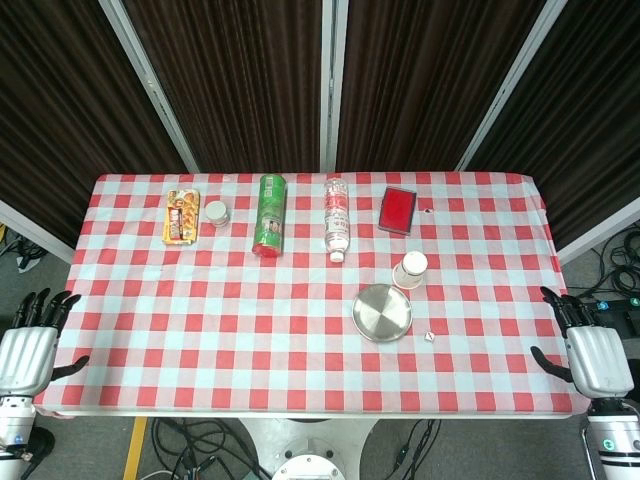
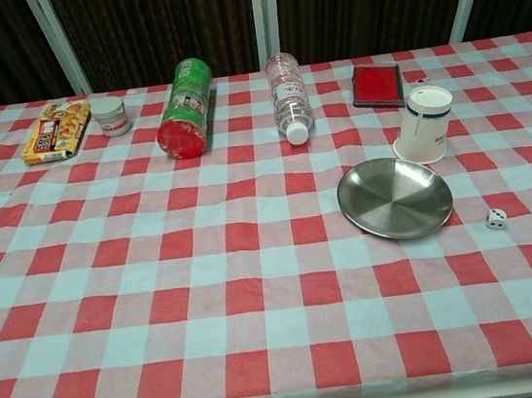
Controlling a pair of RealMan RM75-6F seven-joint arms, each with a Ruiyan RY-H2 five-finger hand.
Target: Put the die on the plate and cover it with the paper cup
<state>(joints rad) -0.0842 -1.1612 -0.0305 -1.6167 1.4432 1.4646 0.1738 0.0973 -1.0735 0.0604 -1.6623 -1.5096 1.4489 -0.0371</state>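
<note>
Nothing is held yet; the risks lie in the small die and the light cup.

The left hand [image 1: 28,355] and right hand [image 1: 597,355] are seen at the table's near corners, fingers spread and empty, well apart from everything. The die [image 2: 495,218] lies on the cloth just right of the steel plate [image 2: 394,198], and the paper cup [image 2: 424,124] stands mouth-down just behind the plate. The die could be nudged away or rolled off the near edge if approached clumsily by large fingers. It could slide on the smooth plate once dropped. The cup could be crushed or tipped by too firm a grasp.
</note>
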